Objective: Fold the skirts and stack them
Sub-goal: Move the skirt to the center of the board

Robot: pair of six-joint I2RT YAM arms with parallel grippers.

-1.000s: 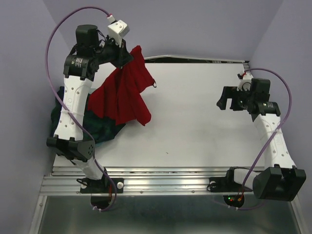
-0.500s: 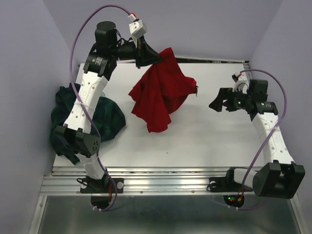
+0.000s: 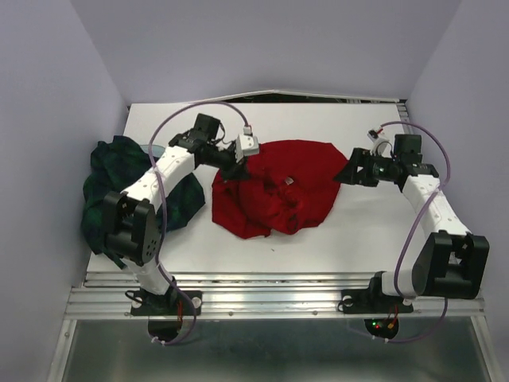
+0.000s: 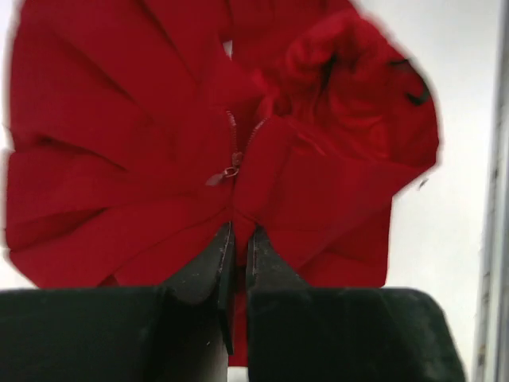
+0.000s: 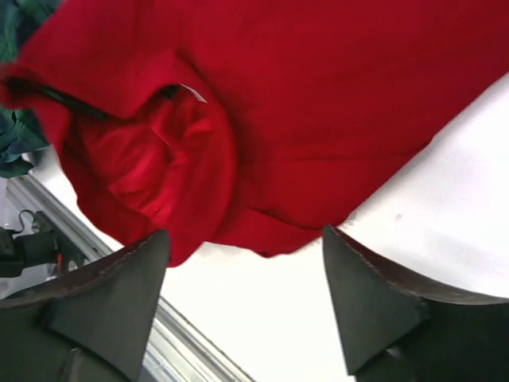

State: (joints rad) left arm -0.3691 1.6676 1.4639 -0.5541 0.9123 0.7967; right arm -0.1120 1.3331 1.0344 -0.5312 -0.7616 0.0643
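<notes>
The red skirt (image 3: pixel 278 191) lies crumpled in a round heap on the middle of the white table (image 3: pixel 334 239). My left gripper (image 3: pixel 238 169) is low at its left edge and shut on the red cloth just below the zipper (image 4: pixel 232 163). My right gripper (image 3: pixel 347 171) is open and empty, just off the skirt's right edge; the red cloth (image 5: pixel 318 95) lies right ahead of its fingers. The plaid skirt (image 3: pixel 107 187) lies bunched at the table's left edge, partly under my left arm.
A metal rail (image 3: pixel 262 293) runs along the table's near edge. Purple walls close in the left, back and right sides. A purple cable (image 3: pixel 179 119) loops above the left arm.
My left gripper swung the red skirt from high at the back left down onto the middle of the table. My right gripper moved left, close to the skirt's right edge.
</notes>
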